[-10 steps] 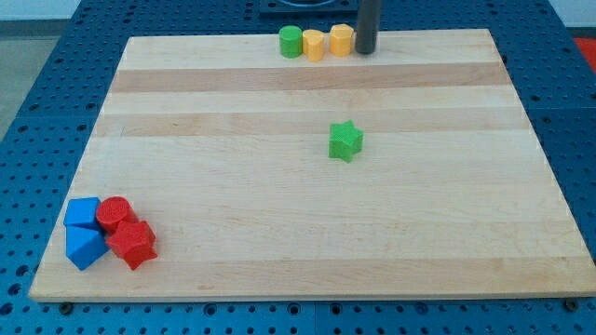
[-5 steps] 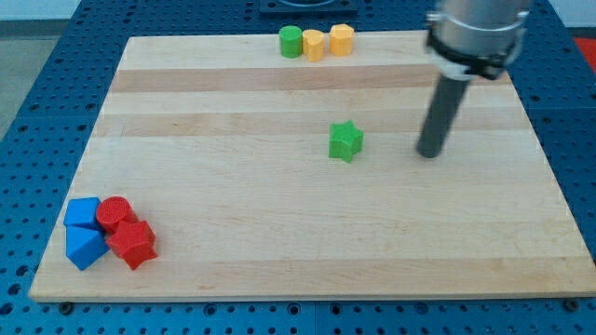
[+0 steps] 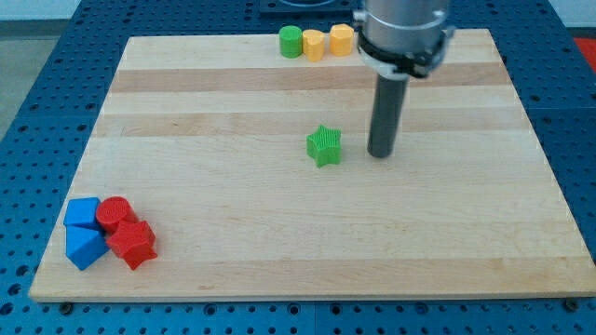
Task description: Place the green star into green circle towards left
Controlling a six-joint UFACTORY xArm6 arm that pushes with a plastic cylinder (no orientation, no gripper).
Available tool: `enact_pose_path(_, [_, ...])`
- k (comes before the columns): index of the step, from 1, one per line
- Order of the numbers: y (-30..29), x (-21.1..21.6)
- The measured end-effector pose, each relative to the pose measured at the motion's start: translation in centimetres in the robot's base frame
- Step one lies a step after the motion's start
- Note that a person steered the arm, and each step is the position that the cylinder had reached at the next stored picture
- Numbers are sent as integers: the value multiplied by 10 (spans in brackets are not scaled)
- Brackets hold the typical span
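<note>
The green star lies near the middle of the wooden board. The green circle stands at the view's top edge, leftmost in a row with two yellow blocks. My tip rests on the board just to the right of the green star, a small gap apart from it. The rod rises from the tip toward the view's top, where the arm's wider body shows.
Two yellow blocks sit right of the green circle. At the view's bottom left a blue cube, a blue wedge-like block, a red cylinder and a red star-like block cluster together.
My tip went from the top by the yellow blocks down to the star's right, then moved left. The green star has shifted left and slightly down.
</note>
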State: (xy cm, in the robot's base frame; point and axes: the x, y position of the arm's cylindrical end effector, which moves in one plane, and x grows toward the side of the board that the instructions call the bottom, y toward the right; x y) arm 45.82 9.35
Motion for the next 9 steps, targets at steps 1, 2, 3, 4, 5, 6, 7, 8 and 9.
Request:
enact_pose_path(1, [-24, 19])
enact_pose_path(2, [-51, -15])
enact_pose_path(3, [-62, -62])
enact_pose_path(4, [-96, -83])
enact_pose_path(5, [-52, -66])
enact_pose_path(6, [3, -33])
enact_pose_path(7, [-12, -4])
enact_pose_path(8, [-72, -21])
enact_pose_path(9, [-120, -77])
